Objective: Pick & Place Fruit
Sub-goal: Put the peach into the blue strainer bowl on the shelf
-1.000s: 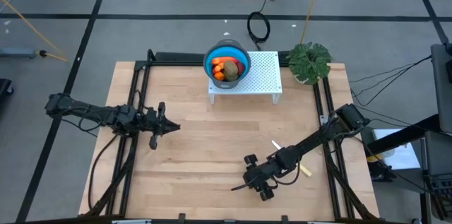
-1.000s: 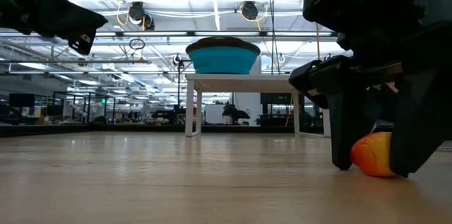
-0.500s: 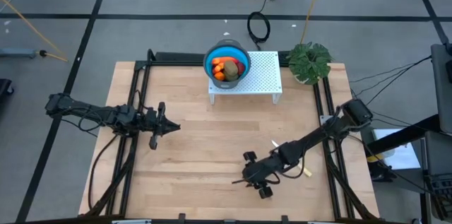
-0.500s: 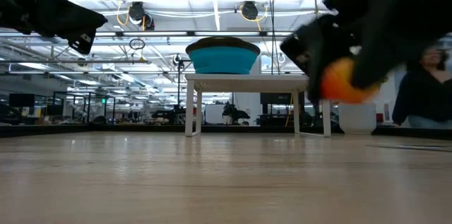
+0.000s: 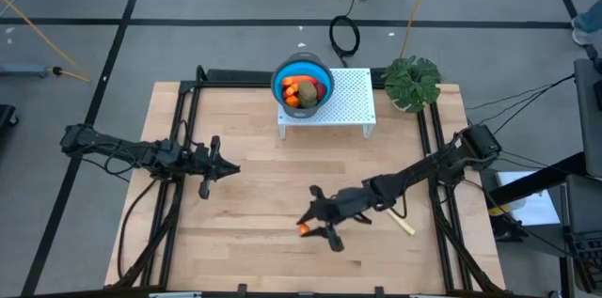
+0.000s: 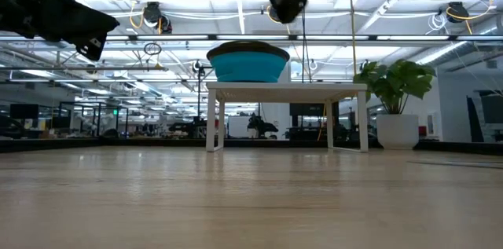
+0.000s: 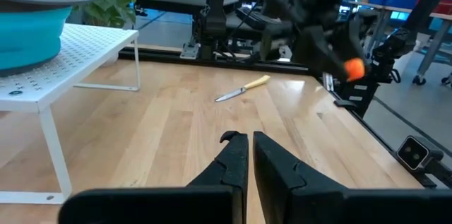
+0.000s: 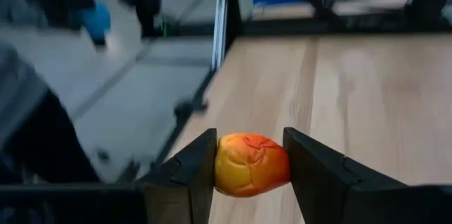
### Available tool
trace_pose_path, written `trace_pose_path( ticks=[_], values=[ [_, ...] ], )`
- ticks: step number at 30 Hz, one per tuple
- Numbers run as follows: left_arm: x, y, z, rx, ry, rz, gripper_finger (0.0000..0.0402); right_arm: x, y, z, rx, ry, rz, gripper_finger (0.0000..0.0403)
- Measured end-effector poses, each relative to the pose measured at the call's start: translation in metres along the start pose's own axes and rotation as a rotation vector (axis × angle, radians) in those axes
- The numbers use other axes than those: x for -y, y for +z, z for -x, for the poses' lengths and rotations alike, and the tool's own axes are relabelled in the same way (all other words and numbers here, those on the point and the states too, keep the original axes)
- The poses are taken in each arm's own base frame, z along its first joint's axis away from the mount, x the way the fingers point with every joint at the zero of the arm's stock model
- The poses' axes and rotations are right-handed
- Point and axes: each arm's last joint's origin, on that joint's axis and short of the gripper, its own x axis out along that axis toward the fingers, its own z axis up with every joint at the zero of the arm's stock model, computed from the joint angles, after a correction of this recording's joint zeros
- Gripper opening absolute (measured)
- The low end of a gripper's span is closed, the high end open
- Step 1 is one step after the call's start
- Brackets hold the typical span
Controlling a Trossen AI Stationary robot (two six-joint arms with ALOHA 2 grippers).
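A red-yellow fruit (image 8: 251, 164) sits between the fingers of my right gripper (image 8: 249, 155), high above the table's near middle; it also shows as an orange spot in the high view (image 5: 306, 229) and the left wrist view (image 7: 354, 68). The blue bowl (image 5: 303, 85) rests on a white perforated stand (image 5: 346, 101) at the far middle. It holds orange-red pieces and a brown-green oval (image 5: 307, 97). My left gripper (image 7: 251, 146) waits shut at the table's left, pointing level, with nothing in it. My right gripper pinches the red-yellow fruit by two opposite sides (image 8: 220, 166) between its two fingers (image 8: 191, 171). The fingers reach in from the table's right, slanting only a little downward. The fruit is lifted well clear of the table.
A pale-yellow-handled knife (image 5: 404, 226) lies on the table under my right arm, near the right side. A potted plant (image 5: 412, 82) stands at the far right corner. Bare wood lies between the stand and the grippers.
My right gripper has lifted the fruit off the table, risen high and gone toward the table's left. It has tipped from pointing steeply down to nearly level. The fruit stays between its fingers.
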Motion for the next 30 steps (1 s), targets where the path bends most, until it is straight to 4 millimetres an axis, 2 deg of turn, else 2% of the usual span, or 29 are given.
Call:
trace_pose_path(
  ticks=[9,17,30],
  values=[
    [0.000,-0.002,0.000,-0.024,0.002,-0.001,0.0021,0.025,0.032,0.006,0.294,0.000,-0.142,0.0148],
    [0.000,-0.002,0.000,-0.023,0.002,0.005,0.0021,0.049,0.053,0.017,0.501,0.012,-0.381,0.0147],
    [0.000,-0.002,0.000,-0.022,0.005,0.056,0.0021,0.095,0.070,0.037,0.682,0.163,-1.000,0.0150]
  ],
)
